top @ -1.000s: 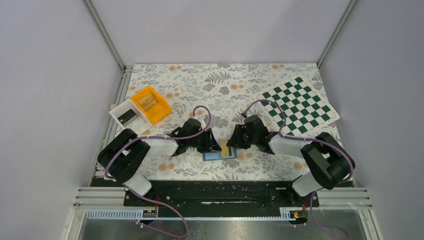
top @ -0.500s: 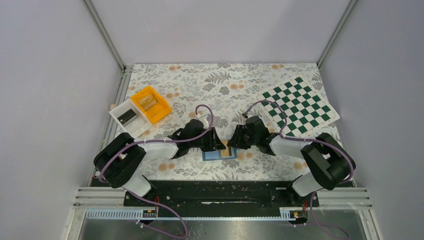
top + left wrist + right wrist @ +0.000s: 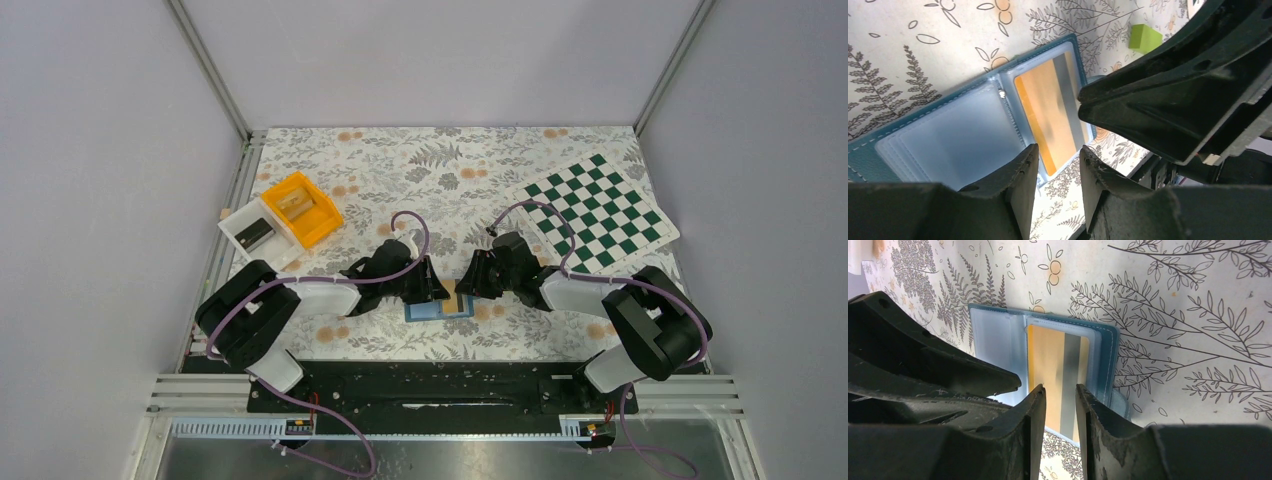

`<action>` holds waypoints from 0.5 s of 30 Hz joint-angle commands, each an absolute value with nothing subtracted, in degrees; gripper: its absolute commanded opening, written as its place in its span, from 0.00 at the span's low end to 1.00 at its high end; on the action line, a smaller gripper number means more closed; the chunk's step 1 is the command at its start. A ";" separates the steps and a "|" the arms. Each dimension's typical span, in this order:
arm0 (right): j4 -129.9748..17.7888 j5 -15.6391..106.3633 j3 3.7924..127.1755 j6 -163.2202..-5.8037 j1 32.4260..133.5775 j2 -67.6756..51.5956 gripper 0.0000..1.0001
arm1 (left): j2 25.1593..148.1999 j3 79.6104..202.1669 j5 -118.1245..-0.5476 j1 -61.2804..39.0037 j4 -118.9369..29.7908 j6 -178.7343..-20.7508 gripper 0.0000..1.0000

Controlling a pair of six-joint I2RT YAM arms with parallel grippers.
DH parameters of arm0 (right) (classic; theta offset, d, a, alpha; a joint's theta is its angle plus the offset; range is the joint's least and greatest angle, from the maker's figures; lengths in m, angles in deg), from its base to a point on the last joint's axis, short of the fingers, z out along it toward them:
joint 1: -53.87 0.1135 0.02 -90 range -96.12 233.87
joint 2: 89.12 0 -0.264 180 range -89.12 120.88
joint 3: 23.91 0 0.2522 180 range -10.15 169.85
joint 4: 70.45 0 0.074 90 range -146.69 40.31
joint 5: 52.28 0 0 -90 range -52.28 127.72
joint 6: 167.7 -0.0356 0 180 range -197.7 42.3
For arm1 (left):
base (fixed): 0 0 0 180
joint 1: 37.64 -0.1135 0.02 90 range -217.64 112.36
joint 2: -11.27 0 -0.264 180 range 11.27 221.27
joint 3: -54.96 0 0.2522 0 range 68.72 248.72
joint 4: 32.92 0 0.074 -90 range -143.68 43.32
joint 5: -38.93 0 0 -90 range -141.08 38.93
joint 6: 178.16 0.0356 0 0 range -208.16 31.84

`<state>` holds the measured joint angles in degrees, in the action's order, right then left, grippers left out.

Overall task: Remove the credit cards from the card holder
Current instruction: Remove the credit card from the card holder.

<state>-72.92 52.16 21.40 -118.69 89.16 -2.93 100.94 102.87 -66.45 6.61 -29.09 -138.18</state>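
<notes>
The card holder (image 3: 428, 311) lies open and flat on the floral table, blue-teal with clear inner pockets (image 3: 948, 145). An orange-tan credit card (image 3: 1045, 117) with a grey stripe sits in its right pocket (image 3: 1050, 362). A small lime-green piece (image 3: 1144, 38) lies on the table beyond the holder. My left gripper (image 3: 1058, 156) hovers over the holder's near edge at the fold, jaws partly open and empty. My right gripper (image 3: 1060, 390) hangs over the orange card's near end, also partly open and empty. The two grippers face each other closely (image 3: 437, 285) (image 3: 470, 282).
An orange bin (image 3: 300, 208) and a white bin (image 3: 252, 236) stand at the back left. A green-and-white chessboard (image 3: 598, 212) lies at the back right. Metal rails run along the table's left edge (image 3: 232, 200).
My left gripper has shifted right, closer to the holder and the right gripper. The right gripper's jaws have narrowed a little.
</notes>
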 commanded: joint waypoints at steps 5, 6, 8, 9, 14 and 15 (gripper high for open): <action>-70.64 51.91 19.23 -118.60 88.23 -1.54 0.35 | 102.85 104.91 -62.95 6.83 -27.70 -138.08 0.34; -70.74 51.89 19.14 -118.64 88.24 -1.63 0.35 | 102.96 104.93 -62.60 6.76 -28.08 -138.01 0.34; -70.73 51.83 19.02 -118.68 88.13 -1.82 0.35 | 103.25 104.79 -62.48 6.76 -28.19 -138.00 0.33; -70.75 51.76 18.92 -118.66 88.15 -1.84 0.35 | 103.34 104.57 -62.60 6.76 -27.68 -138.06 0.33; -71.26 52.16 18.79 -119.06 88.15 -1.47 0.34 | 104.66 103.43 -64.46 6.82 -23.78 -139.56 0.33; -71.43 52.27 18.78 -119.22 88.09 -1.41 0.34 | 104.99 103.37 -64.73 6.83 -23.29 -139.80 0.32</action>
<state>-74.64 53.21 20.37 -119.59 88.46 -2.91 103.46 102.89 -64.59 6.61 -27.93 -138.77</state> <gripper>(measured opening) 0.344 0.332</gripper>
